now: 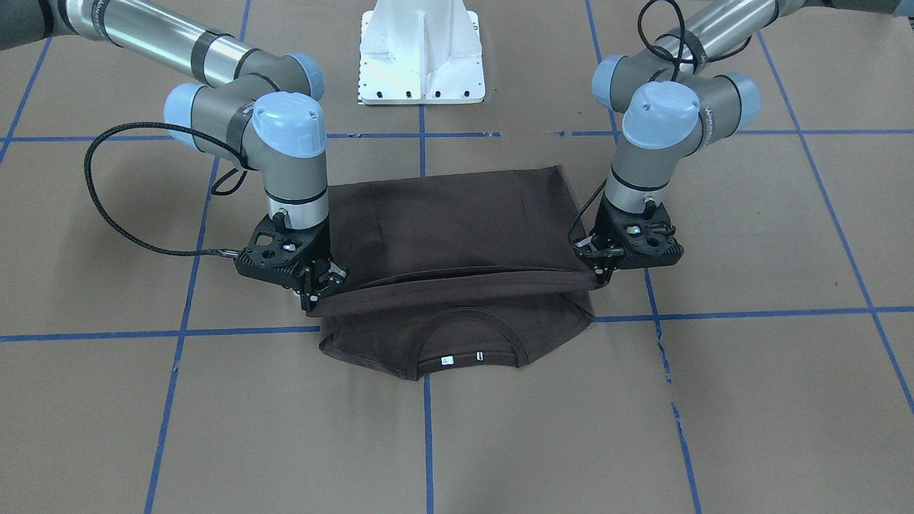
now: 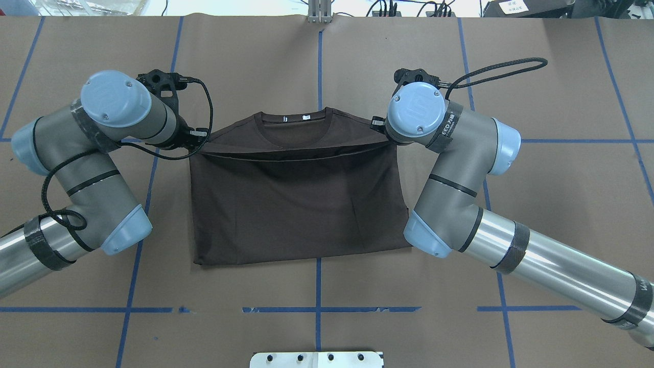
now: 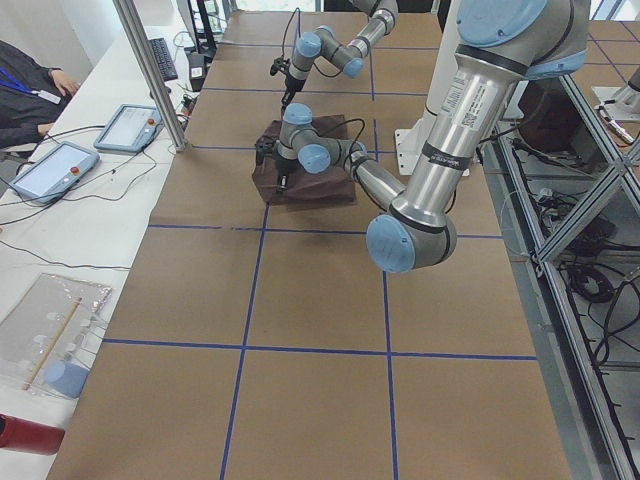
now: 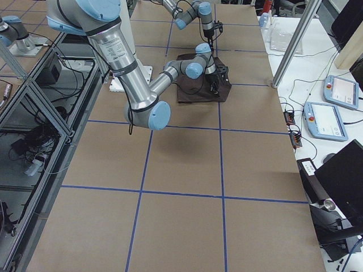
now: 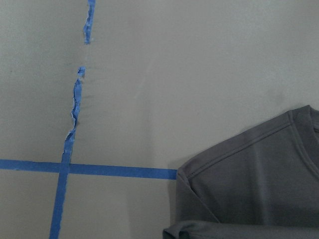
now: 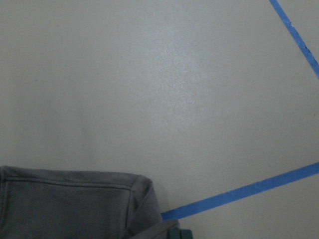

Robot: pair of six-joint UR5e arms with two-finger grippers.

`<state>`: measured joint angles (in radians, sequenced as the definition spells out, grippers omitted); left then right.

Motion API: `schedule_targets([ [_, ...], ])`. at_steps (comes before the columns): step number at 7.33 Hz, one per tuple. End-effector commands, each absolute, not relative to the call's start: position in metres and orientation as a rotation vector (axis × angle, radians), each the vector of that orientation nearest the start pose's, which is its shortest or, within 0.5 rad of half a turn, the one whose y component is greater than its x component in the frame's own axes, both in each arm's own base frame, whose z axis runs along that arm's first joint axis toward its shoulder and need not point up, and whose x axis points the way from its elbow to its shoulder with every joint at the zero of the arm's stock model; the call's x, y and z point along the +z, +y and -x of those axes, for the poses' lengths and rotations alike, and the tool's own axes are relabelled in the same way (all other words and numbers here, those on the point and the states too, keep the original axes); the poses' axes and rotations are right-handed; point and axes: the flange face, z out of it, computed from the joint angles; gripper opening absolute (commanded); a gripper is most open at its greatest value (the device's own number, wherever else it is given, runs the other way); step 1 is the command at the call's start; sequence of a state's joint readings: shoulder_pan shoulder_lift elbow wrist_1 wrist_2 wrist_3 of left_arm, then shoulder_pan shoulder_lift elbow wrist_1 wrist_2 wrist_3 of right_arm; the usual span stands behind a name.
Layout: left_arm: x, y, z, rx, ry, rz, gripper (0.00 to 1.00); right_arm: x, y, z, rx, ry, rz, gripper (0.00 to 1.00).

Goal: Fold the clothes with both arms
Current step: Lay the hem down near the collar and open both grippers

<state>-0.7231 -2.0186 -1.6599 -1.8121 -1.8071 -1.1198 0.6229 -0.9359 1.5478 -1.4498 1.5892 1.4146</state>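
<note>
Table top (image 1: 750, 235) is covered in brown paper and gridded with blue tape (image 1: 785, 312), which is ragged in places. A white pedestal base (image 1: 421, 53) stands on it. Across the table from that base are a white bench (image 3: 60, 230), two tablet pendants (image 3: 128, 127) and an aluminium post (image 3: 150, 75).

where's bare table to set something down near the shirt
Widest bare table lies well out to either side of the T-shirt, past the grippers. A narrower strip runs between the shirt's folded edge and the white pedestal base. Crowded: both shirt ends, where the left gripper and right gripper pinch the lifted hem.
</note>
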Motion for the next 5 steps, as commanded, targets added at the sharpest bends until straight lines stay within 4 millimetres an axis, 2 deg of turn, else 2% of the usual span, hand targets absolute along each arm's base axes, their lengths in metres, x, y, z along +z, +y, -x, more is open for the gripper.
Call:
schedule_targets([
  [1,0.3453,-0.5181,-0.4245,-0.162,0.768,-0.240,0.00,0.2876,-0.5243,0.5029,0.417,-0.687,-0.273,0.00],
  [5,0.3506,-0.5213,-0.4259,-0.117,0.754,-0.260,0.00,0.2886,-0.5251,0.5019,0.402,-0.682,-0.280,0.00],
])
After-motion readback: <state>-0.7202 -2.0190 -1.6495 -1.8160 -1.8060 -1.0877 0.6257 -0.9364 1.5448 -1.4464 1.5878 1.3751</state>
